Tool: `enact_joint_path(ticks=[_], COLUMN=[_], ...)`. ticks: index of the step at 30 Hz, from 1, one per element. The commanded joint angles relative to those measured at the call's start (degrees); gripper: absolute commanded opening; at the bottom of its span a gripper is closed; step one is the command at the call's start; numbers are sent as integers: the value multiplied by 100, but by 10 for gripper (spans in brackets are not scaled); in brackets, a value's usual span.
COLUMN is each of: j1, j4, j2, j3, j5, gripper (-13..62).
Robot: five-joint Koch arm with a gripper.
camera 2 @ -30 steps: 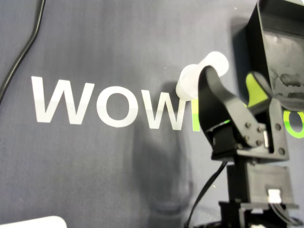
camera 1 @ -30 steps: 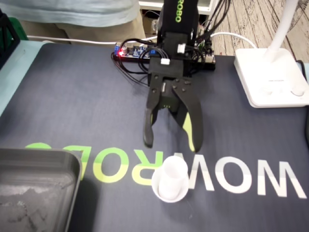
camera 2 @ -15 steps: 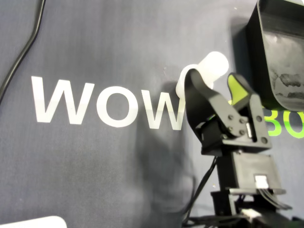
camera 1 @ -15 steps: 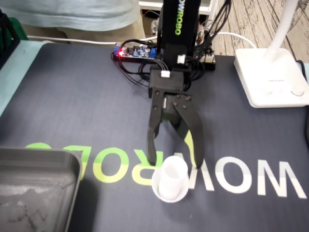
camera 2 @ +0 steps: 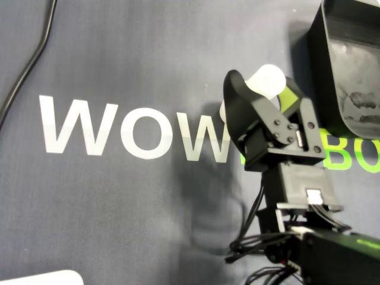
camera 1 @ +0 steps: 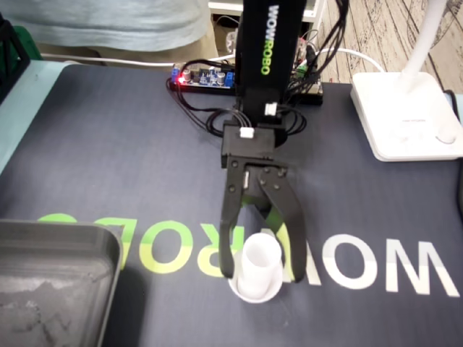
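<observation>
A small white cup (camera 1: 260, 262) stands in a wider white dish on the dark mat, over the pale lettering. My black gripper (camera 1: 262, 276) is open and lowered around it, one finger on each side of the cup, with a small gap showing at each finger. The overhead view shows the same thing: the cup (camera 2: 267, 76) sits between the two spread fingers of the gripper (camera 2: 261, 83), the right finger carrying a green pad. Nothing is squeezed.
A grey metal tray (camera 1: 69, 235) fills the lower left corner of the fixed view and shows as the tray (camera 2: 350, 53) at upper right overhead. A white lamp base (camera 1: 405, 116) stands at right. A circuit board (camera 1: 206, 78) with wires lies behind the arm. A black cable (camera 2: 29, 65) runs at upper left overhead.
The arm has reached forward and down. The open gripper went from hovering behind the cup to straddling it. The cup has not moved.
</observation>
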State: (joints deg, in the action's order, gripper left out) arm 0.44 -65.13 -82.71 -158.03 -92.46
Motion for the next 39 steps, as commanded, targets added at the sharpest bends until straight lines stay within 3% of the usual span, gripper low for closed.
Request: enact_joint_path(ticks=[1,12,35,39], j1=[-9,-9,-299,-360], j4=[-466,-448,-466,-466], j2=[18,352,686,686], j3=[237,369,686,729], j5=[-62,-79,387,439], gripper=[301,267,42,34])
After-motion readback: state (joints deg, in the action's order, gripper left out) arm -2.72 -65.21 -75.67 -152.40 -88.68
